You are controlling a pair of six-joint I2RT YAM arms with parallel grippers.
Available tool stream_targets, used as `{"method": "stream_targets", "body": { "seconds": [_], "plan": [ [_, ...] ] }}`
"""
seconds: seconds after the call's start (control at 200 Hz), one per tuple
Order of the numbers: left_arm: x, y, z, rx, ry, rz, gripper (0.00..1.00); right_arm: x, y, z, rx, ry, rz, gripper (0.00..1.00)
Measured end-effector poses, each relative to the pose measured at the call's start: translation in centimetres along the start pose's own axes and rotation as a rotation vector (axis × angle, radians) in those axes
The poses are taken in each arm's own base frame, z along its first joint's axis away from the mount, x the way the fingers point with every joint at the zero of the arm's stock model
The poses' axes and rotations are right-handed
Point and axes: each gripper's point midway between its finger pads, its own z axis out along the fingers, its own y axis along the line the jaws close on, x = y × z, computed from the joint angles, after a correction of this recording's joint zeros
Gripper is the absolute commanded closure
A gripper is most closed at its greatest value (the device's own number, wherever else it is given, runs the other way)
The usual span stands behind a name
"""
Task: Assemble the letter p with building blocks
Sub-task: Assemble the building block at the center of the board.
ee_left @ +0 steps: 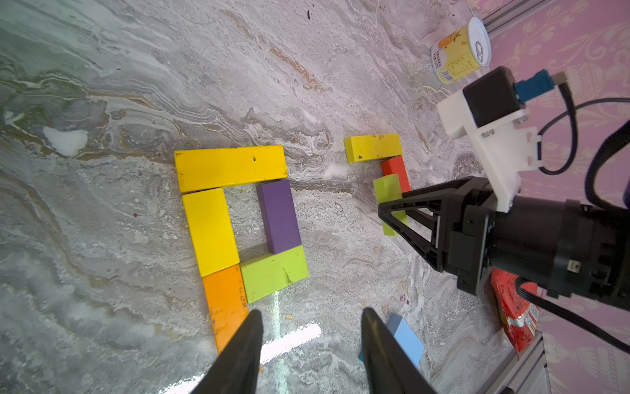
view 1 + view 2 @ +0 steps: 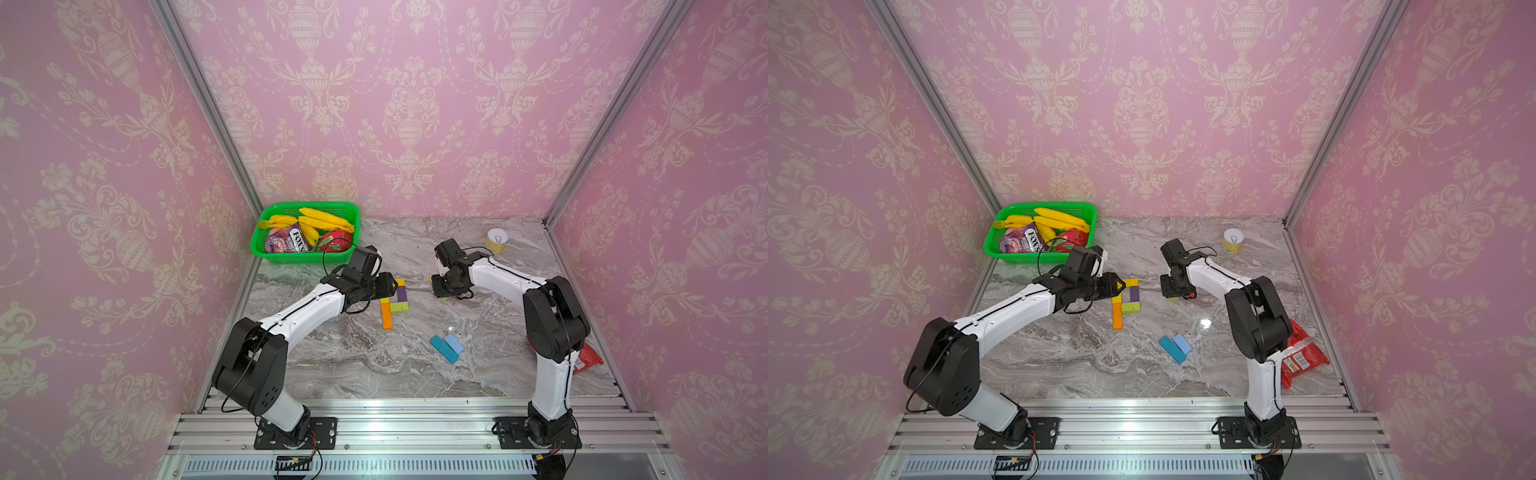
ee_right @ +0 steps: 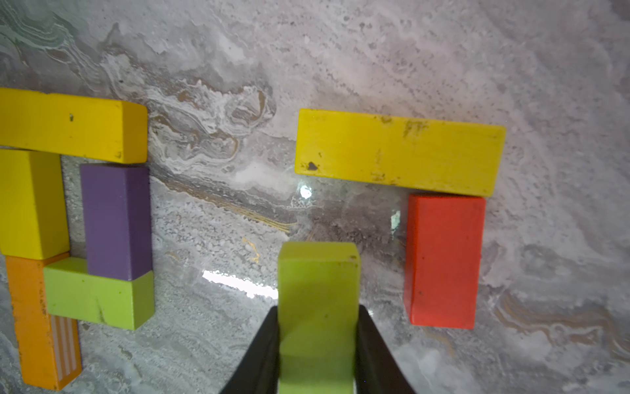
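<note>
Blocks lie on the marble desk (image 2: 353, 365) in three groups.

Group one, in front of the left arm, forms a closed letter. The long yellow block (image 1: 230, 167) runs across the head. The short yellow block (image 1: 209, 232) and orange block (image 1: 226, 303) sit end to end as the stem. The purple block (image 1: 278, 216) and lime green block (image 1: 274, 273) close the loop.

Group two lies just beside it, toward the right arm. The second long yellow block (image 3: 399, 150) has the red block (image 3: 443, 259) butted end-on against its long side, at one end.

Group three sits well apart, nearer the arm bases. The teal block (image 2: 442, 351) and light blue block (image 2: 454, 343) touch side by side.

Right end effector (image 3: 317, 312): the jaws are closed against both sides of the held lime block (image 3: 318, 279), beside the red block and facing the second long yellow block. Whether it touches the desk cannot be determined.

Left end effector (image 1: 310, 315): the jaws are partly apart with nothing between them, near the orange block's free end.
</note>
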Motion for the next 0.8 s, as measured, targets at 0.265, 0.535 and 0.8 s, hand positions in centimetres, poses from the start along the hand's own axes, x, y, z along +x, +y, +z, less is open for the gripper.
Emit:
{"method": "stream_targets", "body": {
  "seconds": [0.265,0.535,0.8],
  "plan": [
    [0.0,0.0,0.0,0.0,0.0,0.0,0.5,0.8,0.1,1.6,0.009,0.025,0.016,0.7],
    [0.0,0.0,0.0,0.0,0.0,0.0,0.49,0.9,0.0,1.9,0.018,0.029,0.017,0.68],
    [0.0,0.0,0.0,-0.001,0.002,0.0,0.49,0.5,-0.2,2.6,0.033,0.032,0.018,0.66]
  ]
}}
